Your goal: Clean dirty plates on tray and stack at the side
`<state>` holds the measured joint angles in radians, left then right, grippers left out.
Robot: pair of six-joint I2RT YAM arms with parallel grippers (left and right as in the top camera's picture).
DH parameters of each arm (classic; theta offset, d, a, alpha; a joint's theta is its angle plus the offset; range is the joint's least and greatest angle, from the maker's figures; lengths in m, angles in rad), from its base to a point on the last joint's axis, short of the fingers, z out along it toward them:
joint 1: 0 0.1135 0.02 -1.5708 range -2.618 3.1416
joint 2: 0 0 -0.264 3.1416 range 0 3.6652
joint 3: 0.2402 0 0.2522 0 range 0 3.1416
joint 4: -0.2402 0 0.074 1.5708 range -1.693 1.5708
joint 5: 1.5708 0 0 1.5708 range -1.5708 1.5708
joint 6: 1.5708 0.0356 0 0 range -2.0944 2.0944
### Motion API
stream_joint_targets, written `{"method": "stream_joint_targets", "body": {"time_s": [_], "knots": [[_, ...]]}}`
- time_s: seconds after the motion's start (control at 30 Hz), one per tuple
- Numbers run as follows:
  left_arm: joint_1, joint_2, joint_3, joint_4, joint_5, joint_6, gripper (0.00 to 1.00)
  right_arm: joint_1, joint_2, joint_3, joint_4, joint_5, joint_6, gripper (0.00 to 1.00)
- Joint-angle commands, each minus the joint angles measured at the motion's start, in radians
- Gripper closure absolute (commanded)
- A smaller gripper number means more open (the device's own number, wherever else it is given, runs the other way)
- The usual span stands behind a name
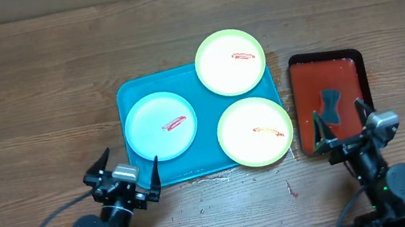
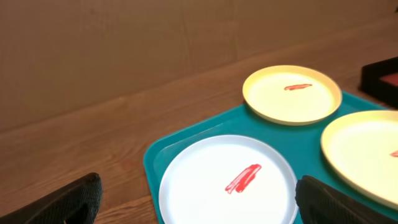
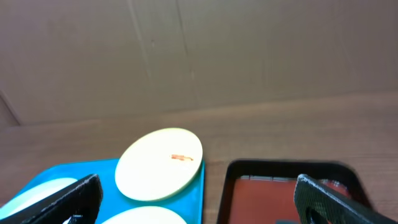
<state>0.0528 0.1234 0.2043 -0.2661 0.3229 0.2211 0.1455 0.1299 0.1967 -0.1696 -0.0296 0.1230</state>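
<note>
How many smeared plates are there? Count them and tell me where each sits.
3. The light blue plate lies on the left side of the tray; the far yellow-green plate overhangs its far rim; the near yellow-green plate overhangs its right edge. None appears hidden.

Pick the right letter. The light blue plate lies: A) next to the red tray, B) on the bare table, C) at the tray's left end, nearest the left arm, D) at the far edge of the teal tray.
C: the light blue plate lies at the left end of the teal tray, while one yellow-green plate sits at the far edge and the other next to the red tray.
</note>
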Motion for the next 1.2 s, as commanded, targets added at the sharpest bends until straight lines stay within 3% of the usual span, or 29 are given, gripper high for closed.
{"method": "stream_joint_targets", "body": {"time_s": [0.0, 0.43, 0.6, 0.73, 1.0, 1.17], "knots": [[0.001, 0.131, 0.197, -0.063, 0.045, 0.034, 0.0, 0.004, 0.123, 0.202, -0.048, -0.012, -0.053, 0.0], [-0.001, 0.888, 0.97, -0.66, 0.063, 0.034, 0.01, -0.008, 0.829, 1.075, -0.751, -0.01, -0.053, 0.0], [-0.001, 1.157, 1.228, -0.879, 0.063, 0.009, 0.0, -0.032, 1.077, 1.294, -0.97, -0.022, -0.053, 0.0], [-0.001, 1.299, 1.318, -0.934, 0.063, -0.012, 0.0, -0.042, 1.221, 1.34, -1.048, -0.029, -0.043, 0.0], [-0.001, 1.471, 1.324, -0.857, 0.078, -0.026, 0.0, -0.042, 1.405, 1.34, -1.056, -0.122, -0.031, 0.0], [-0.001, 1.521, 1.324, -0.805, 0.073, -0.023, 0.0, -0.054, 1.462, 1.325, -1.06, -0.034, 0.159, 0.07]]}}
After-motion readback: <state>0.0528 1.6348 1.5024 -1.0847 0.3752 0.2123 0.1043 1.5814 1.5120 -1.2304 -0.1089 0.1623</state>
